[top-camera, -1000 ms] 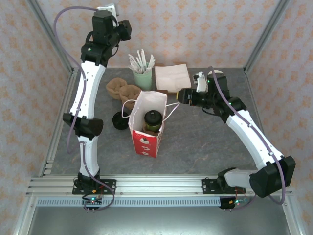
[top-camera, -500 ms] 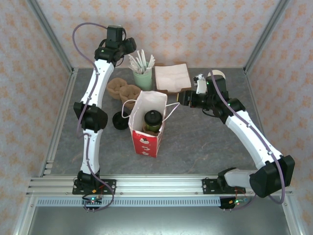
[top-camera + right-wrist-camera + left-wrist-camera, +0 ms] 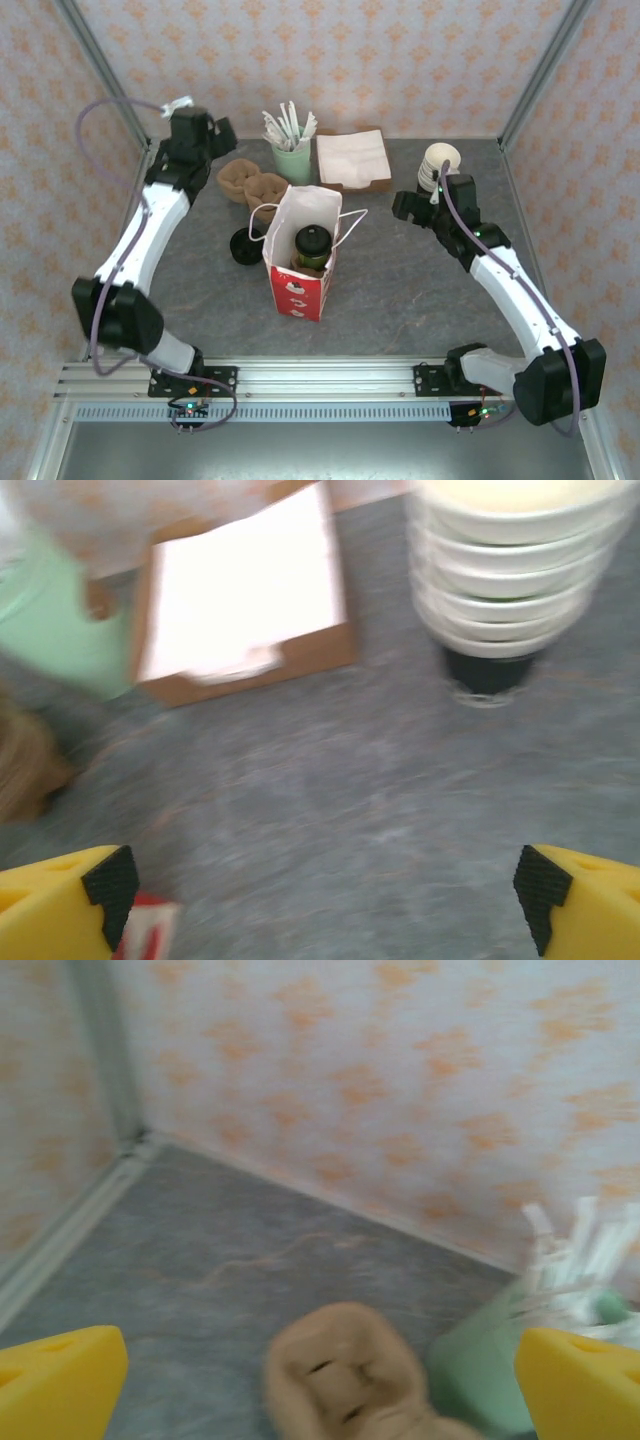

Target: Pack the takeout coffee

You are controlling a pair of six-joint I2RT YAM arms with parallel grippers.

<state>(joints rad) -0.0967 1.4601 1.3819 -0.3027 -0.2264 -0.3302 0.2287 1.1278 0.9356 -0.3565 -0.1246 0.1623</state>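
Observation:
The takeout coffee [image 3: 313, 245], a dark green cup with a black lid, stands upright inside the open red-and-white bag [image 3: 298, 275] in the middle of the table. My left gripper [image 3: 218, 135] [image 3: 320, 1390] is open and empty at the back left. It hangs over a brown pulp carrier [image 3: 345, 1375], well away from the bag. To the right of the bag, my right gripper [image 3: 402, 203] [image 3: 325, 905] is also open and empty above bare table, clear of the white bag handle [image 3: 350, 218]. The bag's red corner [image 3: 145, 935] sits by its left fingertip.
Brown pulp carriers [image 3: 252, 183] and a green holder of sticks [image 3: 292, 150] [image 3: 480, 1370] stand behind the bag. A box of napkins [image 3: 353, 160] [image 3: 245, 595] lies at the back, and a stack of cream cups [image 3: 440, 165] [image 3: 520, 570] at the back right. A black lid piece [image 3: 243, 245] lies left of the bag.
The left arm swung down and to the left from high at the back, and its jaws opened wide. The right gripper drew back from the bag's handle and opened wider.

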